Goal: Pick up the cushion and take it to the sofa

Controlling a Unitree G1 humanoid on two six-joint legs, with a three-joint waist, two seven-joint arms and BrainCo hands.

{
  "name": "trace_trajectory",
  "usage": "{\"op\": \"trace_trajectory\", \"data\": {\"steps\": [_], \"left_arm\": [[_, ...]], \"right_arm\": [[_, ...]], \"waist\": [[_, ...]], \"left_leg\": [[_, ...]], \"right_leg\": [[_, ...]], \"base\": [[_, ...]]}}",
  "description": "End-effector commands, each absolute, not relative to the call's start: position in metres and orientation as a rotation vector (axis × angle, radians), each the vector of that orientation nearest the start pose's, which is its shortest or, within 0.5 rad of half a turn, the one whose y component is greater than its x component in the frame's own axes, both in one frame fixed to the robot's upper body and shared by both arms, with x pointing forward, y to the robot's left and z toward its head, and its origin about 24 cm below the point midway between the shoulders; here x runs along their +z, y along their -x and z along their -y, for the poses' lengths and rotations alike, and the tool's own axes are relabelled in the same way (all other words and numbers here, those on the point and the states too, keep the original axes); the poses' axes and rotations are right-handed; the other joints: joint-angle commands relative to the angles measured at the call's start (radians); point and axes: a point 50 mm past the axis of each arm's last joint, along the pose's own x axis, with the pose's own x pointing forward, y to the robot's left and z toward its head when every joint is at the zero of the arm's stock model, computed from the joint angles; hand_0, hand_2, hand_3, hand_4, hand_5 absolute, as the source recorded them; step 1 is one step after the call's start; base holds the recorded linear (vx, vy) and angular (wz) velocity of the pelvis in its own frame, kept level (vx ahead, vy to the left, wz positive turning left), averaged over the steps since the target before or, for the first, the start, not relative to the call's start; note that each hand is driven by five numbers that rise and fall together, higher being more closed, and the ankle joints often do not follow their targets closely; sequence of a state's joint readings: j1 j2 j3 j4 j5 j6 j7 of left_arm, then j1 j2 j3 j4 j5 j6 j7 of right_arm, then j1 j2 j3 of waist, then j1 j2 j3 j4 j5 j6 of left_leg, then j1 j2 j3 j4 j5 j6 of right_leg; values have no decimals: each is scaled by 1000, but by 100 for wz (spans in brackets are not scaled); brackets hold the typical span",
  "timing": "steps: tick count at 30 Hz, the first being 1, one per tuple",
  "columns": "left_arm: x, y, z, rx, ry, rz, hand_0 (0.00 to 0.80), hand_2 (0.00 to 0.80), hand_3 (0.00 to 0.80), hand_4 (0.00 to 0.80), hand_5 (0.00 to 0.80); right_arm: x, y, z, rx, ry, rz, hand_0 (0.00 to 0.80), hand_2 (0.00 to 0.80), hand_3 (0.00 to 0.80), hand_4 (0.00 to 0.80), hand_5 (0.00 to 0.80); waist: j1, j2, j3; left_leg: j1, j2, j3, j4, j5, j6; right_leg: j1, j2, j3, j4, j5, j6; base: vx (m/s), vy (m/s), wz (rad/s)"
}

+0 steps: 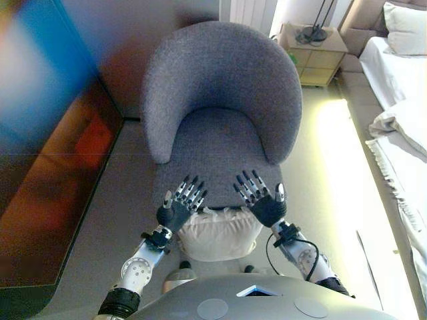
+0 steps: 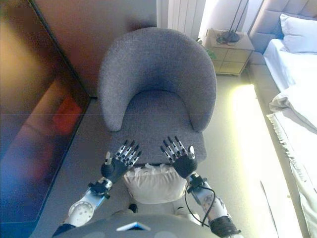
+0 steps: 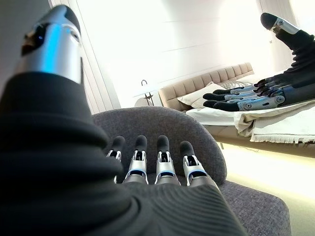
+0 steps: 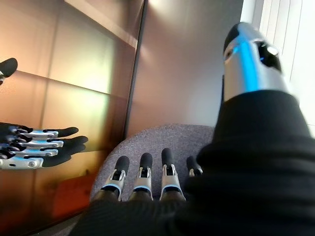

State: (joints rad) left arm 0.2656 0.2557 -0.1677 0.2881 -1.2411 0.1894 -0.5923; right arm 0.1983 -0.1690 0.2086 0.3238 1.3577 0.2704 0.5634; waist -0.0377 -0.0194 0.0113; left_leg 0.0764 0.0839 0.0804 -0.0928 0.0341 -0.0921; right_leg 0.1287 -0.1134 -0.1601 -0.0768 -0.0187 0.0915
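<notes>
A white cushion lies low in front of the grey armchair, between my two forearms and close to my body; it also shows in the right eye view. My left hand is open, fingers straight, over the chair's front edge above the cushion's left side. My right hand is open the same way above the cushion's right side. Neither hand touches the cushion. The left wrist view shows my left hand's fingers stretched toward the chair back, and the right wrist view shows my right hand's fingers likewise.
A dark glossy cabinet runs along the left. A bed with white bedding stands on the right, with a wooden nightstand behind the chair. Pale floor lies between chair and bed.
</notes>
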Motion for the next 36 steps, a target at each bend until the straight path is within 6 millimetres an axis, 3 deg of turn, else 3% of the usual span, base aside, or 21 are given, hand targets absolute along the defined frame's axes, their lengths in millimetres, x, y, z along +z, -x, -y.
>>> {"op": "trace_trajectory", "data": {"steps": [1, 13, 15, 17, 19, 22, 27, 31, 36], "left_arm": [[-37, -175, -161, -409, 1176, -279, 0, 0, 0, 0, 0], [-34, -178, -161, -439, 1096, -297, 0, 0, 0, 0, 0], [-37, -181, -174, -340, 887, -300, 0, 0, 0, 0, 0], [-38, -188, -194, -157, 533, -332, 0, 0, 0, 0, 0], [-32, -195, -213, -41, 346, -329, 0, 0, 0, 0, 0], [-31, -192, -223, 23, 230, -338, 0, 0, 0, 0, 0], [-38, -191, -231, 122, 121, -334, 0, 0, 0, 0, 0], [-37, -198, -232, 142, 68, -304, 0, 0, 0, 0, 0], [-45, -199, -234, 130, 45, -337, 0, 0, 0, 0, 0]], "right_arm": [[-30, -189, 119, 501, -1404, -290, 0, 0, 0, 0, 0], [-31, -190, 120, 502, -1343, -299, 0, 0, 0, 0, 0], [-39, -191, 128, 405, -1141, -342, 0, 0, 0, 0, 0], [-45, -197, 147, 248, -799, -383, 0, 0, 0, 0, 0], [-43, -199, 161, 177, -577, -375, 0, 0, 0, 0, 0], [-41, -197, 177, 115, -386, -365, 0, 0, 0, 0, 0], [-47, -201, 187, 67, -194, -388, 0, 0, 0, 0, 0], [-50, -207, 192, 35, -147, -407, 0, 0, 0, 0, 0], [-58, -210, 199, -28, -107, -425, 0, 0, 0, 0, 0]], "waist": [[24, 2, -9], [29, 6, -6], [30, 6, -5], [31, 6, 4], [28, 4, 14], [29, -2, 28], [33, -8, 65], [36, -17, 120], [58, -9, 166]], "left_leg": [[11, 55, 76, 14, -39, -1], [7, 56, 71, 12, -32, -4], [6, 55, 66, 12, -32, -5], [3, 51, 57, 14, -27, -4], [-5, 50, 53, 18, -24, -3], [-19, 48, 52, 30, -25, 1], [-66, 53, 49, 112, -42, -1], [-154, 60, 42, 270, -73, -17], [-209, 59, 32, 304, -82, -5]], "right_leg": [[-59, -81, -3, -10, 72, 89], [-57, -79, -9, -10, 71, 87], [-56, -79, -10, -10, 71, 87], [-58, -80, -8, -7, 73, 86], [-64, -81, -4, -3, 73, 84], [-72, -84, 1, -1, 74, 81], [-95, -101, 10, 38, 70, 82], [-124, -114, 30, 112, 49, 77], [-173, -169, -3, 218, 26, 97]], "base": [[0, 0, 0], [3, -1, 0], [47, -14, 0], [40, -4, 0], [0, 0, 0], [0, 0, 0], [17, 5, 0], [-52, 54, 11], [-34, 103, 32]]}}
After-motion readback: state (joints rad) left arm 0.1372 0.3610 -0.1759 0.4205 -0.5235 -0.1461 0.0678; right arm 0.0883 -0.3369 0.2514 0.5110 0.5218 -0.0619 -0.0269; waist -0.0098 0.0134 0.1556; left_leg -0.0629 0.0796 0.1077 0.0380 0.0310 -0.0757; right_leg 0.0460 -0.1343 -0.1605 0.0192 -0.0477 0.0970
